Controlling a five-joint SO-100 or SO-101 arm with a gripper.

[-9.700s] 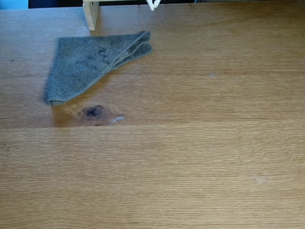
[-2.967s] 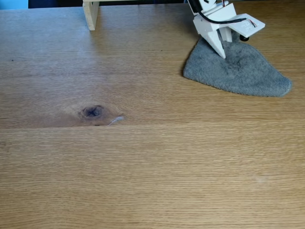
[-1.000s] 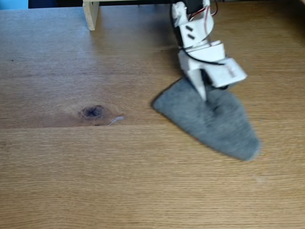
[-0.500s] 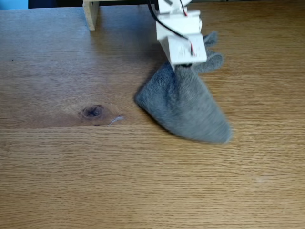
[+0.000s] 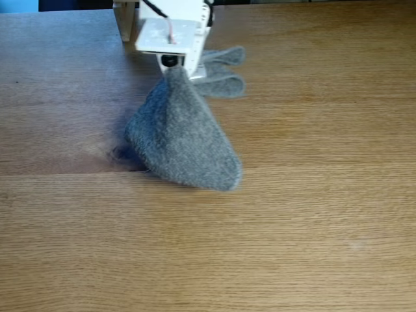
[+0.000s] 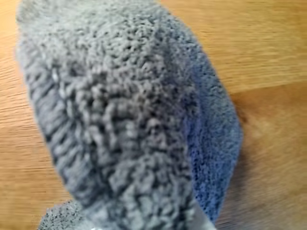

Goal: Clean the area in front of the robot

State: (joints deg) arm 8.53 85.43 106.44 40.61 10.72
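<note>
Grey terry: we count one cloth [image 5: 182, 140], held over the oak tabletop [image 5: 312, 214], its upper end in the one white gripper [image 5: 174, 70]. The cloth hides the fingertips; the jaws appear to pinch it. The wrist view is blurred, the cloth [image 6: 124, 124] close up.

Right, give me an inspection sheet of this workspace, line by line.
Surface: light-brown wooden tabletop, plank seams visible, no spill seen.
Job's things: grey cloth held over the tabletop, its narrow end bunched in the claw; the fixed view shows it covering most of a dark mark at its left edge.
Clutter: nothing seen.
Grippers: white claw closed on the cloth's top end, holding it; fingertips hidden.
Cables: a thin reddish wire and a black one on the arm.
Surroundings: pale wooden post at the table's far edge.
</note>
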